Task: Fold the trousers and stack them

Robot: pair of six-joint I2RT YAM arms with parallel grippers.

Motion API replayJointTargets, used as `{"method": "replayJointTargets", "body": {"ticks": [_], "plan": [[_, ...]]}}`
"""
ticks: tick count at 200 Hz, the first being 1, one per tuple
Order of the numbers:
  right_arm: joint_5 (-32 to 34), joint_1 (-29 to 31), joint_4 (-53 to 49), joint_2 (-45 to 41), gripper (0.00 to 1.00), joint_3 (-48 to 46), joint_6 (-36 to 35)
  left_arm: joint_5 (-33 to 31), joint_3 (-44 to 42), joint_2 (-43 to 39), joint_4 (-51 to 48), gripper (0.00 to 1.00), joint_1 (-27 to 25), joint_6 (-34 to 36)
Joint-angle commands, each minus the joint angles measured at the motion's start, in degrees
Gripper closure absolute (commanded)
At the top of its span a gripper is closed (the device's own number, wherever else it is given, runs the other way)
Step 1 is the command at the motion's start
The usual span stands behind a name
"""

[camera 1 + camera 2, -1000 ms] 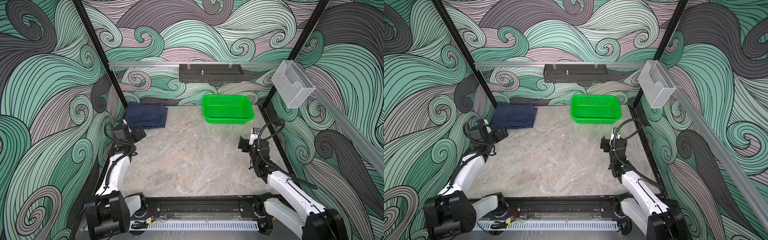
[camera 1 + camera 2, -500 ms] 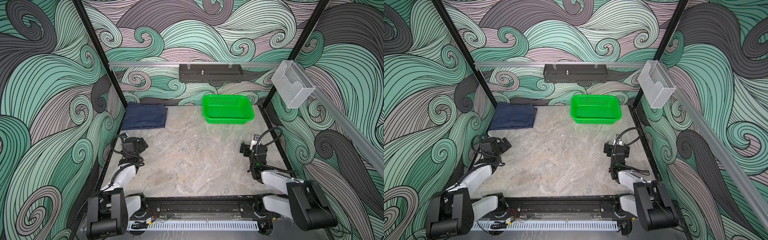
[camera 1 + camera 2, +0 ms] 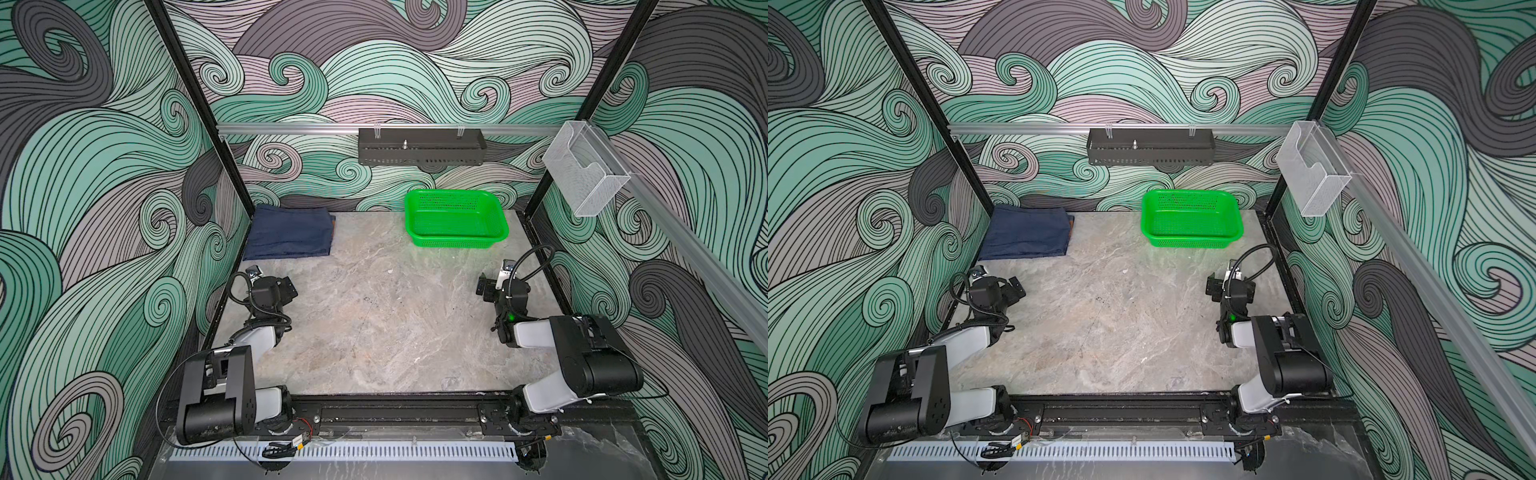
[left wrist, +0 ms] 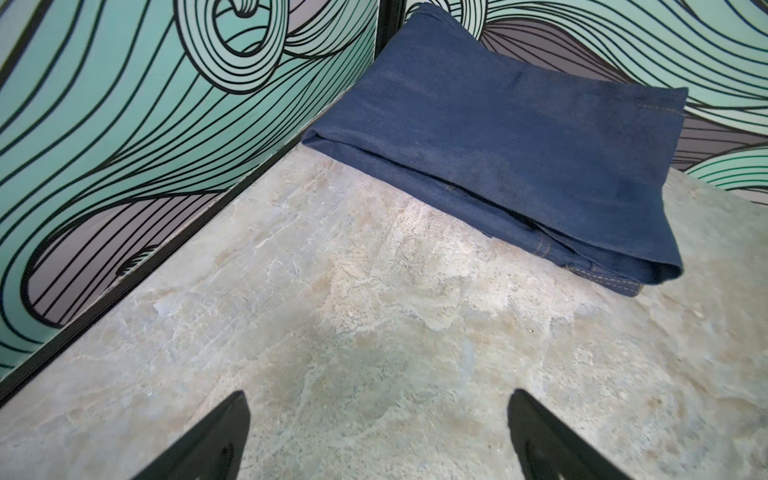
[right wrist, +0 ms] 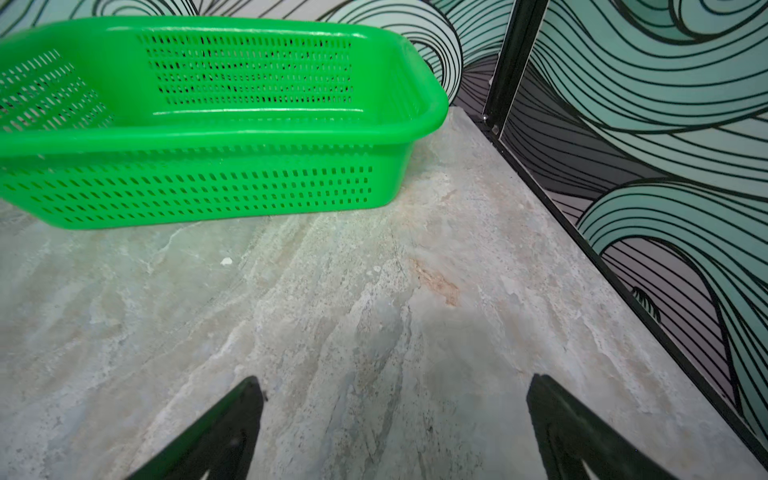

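Note:
The trousers [image 3: 291, 235] [image 3: 1027, 235] lie folded into a flat dark navy rectangle in the far left corner of the table, against the walls. In the left wrist view the trousers [image 4: 498, 145] show stacked layers with orange-tan stitching at one edge. My left gripper [image 3: 287, 286] [image 3: 1016, 291] [image 4: 376, 399] hovers over bare table a short way in front of them, open and empty. My right gripper [image 3: 484, 286] [image 3: 1212, 286] [image 5: 395, 382] is open and empty near the right wall, with bare table between its fingers.
A green perforated basket [image 3: 457, 240] [image 3: 1192, 242] [image 5: 208, 137] stands empty at the far right of the table, beyond the right gripper. A black tray [image 3: 419, 145] hangs on the back rail. A clear plastic holder [image 3: 586, 174] is fixed to the right wall rail.
Both arms have drawn back toward the near edge and folded low. The left gripper has moved away from the folded trousers, which stay put.

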Motion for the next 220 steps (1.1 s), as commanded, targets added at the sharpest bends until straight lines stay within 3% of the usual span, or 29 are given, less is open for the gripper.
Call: {"method": "replayJointTargets", "body": {"ticks": [1,34,87,114,172,186,220], "plan": [[-2.8,-0.6,-2.4,-0.5,0.01,1.5,0.4,2.0,2.6,1.7,3.6,0.01,-0.3,3.7],[-3.0,-0.7,-2.0,-0.4,0.01,1.5,0.4,3.8,1.7,5.9,10.9,0.02,-0.3,5.8],[-3.0,-0.7,-1.6,-0.4,0.00,1.3,0.4,5.6,4.0,8.7,8.7,0.01,-1.9,8.6],[-3.0,-0.7,-1.5,-0.4,0.00,1.2,0.4,7.5,2.4,12.5,15.5,0.01,-3.6,12.1],[-3.4,-0.3,-2.1,-0.3,0.00,1.7,-0.5,7.6,3.3,12.6,13.7,0.01,-4.2,12.6],[-3.3,-0.2,-2.2,-0.3,0.00,1.7,-0.5,12.8,4.7,13.0,11.4,0.01,-4.1,14.9],[-3.3,-0.2,-2.1,-0.2,0.00,1.7,-0.5,13.4,4.6,12.9,11.7,0.01,-3.9,14.8]]}}
